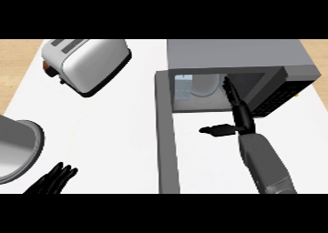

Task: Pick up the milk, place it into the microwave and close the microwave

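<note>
Seen from the head, looking down on a white counter. In the upper right of the frame stands a grey microwave, its door swung open and running down the centre of the frame as a long grey bar. Inside the cavity, at upper centre, a pale carton, apparently the milk, stands toward the back.

The right hand reaches from the lower right up to the mouth of the cavity. Its fingers are straight and close together, the thumb sticking out to the left; it holds nothing and sits just beside the milk, not touching it.

The milk looks placed, so the step in hand is likely closing the door. To do it well, the right hand should draw fully out of the cavity, and the left hand push the door's outer left face with flat fingers near the free end at the bottom of the frame.

The left hand rests at lower left, fingers straight and up. A toaster lies at upper left and a grey pot at the left edge, both well apart from the door's swing.
</note>
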You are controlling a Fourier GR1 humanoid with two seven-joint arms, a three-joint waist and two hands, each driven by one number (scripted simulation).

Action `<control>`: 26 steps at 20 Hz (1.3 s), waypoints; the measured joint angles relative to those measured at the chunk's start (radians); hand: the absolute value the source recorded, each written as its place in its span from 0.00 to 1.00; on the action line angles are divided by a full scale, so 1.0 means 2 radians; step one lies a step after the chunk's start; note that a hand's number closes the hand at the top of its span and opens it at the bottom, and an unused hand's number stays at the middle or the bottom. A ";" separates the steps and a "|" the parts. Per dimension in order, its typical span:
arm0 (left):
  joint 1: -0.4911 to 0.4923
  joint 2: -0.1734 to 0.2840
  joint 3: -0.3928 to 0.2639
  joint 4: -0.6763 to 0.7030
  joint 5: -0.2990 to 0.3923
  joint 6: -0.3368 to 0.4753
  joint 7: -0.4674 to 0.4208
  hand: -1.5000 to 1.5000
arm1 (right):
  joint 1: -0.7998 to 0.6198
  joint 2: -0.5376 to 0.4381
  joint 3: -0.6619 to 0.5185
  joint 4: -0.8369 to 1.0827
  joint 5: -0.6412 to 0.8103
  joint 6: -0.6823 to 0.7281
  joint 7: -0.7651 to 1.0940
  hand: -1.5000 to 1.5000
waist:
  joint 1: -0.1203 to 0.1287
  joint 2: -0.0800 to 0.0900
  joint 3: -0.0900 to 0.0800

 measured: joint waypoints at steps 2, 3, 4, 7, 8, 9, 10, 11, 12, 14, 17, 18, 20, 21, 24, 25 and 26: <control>-0.009 0.001 -0.017 0.000 -0.011 0.001 0.018 1.00 | 0.031 0.005 0.006 -0.030 -0.006 0.017 -0.004 0.00 | -0.003 -0.001 0.000; -0.016 0.001 -0.024 0.004 -0.018 0.004 0.023 1.00 | 0.049 0.006 0.011 -0.048 -0.008 0.025 -0.004 0.00 | -0.005 -0.001 0.000; -0.022 0.000 -0.030 0.008 -0.027 0.006 0.030 1.00 | 0.068 0.003 0.014 -0.064 -0.010 0.036 -0.007 0.00 | -0.007 -0.001 0.000; -0.046 0.000 -0.048 0.019 -0.046 0.012 0.048 1.00 | 0.120 0.000 0.027 -0.130 -0.016 0.059 0.006 0.00 | -0.010 -0.002 0.000; -0.054 0.000 -0.053 0.025 -0.054 0.016 0.051 1.00 | 0.139 -0.001 0.031 -0.154 -0.019 0.069 0.010 0.00 | -0.012 -0.002 -0.001; -0.064 0.000 -0.062 0.031 -0.061 0.024 0.056 1.00 | 0.159 0.000 0.035 -0.181 -0.022 0.075 0.016 0.00 | -0.012 -0.002 -0.001; -0.073 0.000 -0.068 0.042 -0.071 0.028 0.054 1.00 | 0.176 0.001 0.039 -0.208 -0.025 0.080 0.024 0.00 | -0.013 -0.002 -0.001; -0.086 0.000 -0.075 0.050 -0.081 0.034 0.058 1.00 | 0.196 0.002 0.043 -0.235 -0.029 0.085 0.030 0.00 | -0.013 -0.002 -0.001; -0.099 0.000 -0.081 0.057 -0.091 0.039 0.063 1.00 | 0.216 0.001 0.045 -0.262 -0.033 0.091 0.038 0.00 | -0.012 -0.001 -0.001; -0.129 0.000 -0.085 0.081 -0.106 0.047 0.066 1.00 | 0.258 -0.003 0.049 -0.317 -0.039 0.099 0.049 0.00 | -0.012 0.000 -0.001; -0.179 0.000 -0.101 0.128 -0.127 0.059 0.072 1.00 | 0.315 -0.008 0.050 -0.392 -0.047 0.105 0.066 0.00 | -0.010 0.002 -0.001; -0.198 0.000 -0.108 0.147 -0.130 0.061 0.078 1.00 | 0.330 -0.009 0.050 -0.413 -0.051 0.107 0.072 0.00 | -0.010 0.003 -0.001; -0.226 0.004 -0.121 0.177 -0.136 0.045 0.092 1.00 | 0.353 -0.014 0.048 -0.443 -0.056 0.112 0.080 0.00 | -0.009 0.004 0.000; -0.242 0.003 -0.128 0.196 -0.143 0.039 0.096 1.00 | 0.369 -0.013 0.049 -0.458 -0.056 0.112 0.079 0.00 | -0.009 0.004 0.000; -0.285 0.002 -0.150 0.261 -0.168 0.042 0.087 1.00 | 0.410 -0.017 0.048 -0.503 -0.062 0.120 0.083 0.00 | -0.006 0.005 0.000; -0.296 0.002 -0.161 0.286 -0.176 0.052 0.078 1.00 | 0.424 -0.020 0.045 -0.525 -0.069 0.126 0.089 0.00 | -0.006 0.005 0.000; -0.310 0.002 -0.174 0.308 -0.174 0.065 0.072 1.00 | 0.432 -0.026 0.039 -0.535 -0.076 0.133 0.089 0.00 | -0.005 0.006 0.000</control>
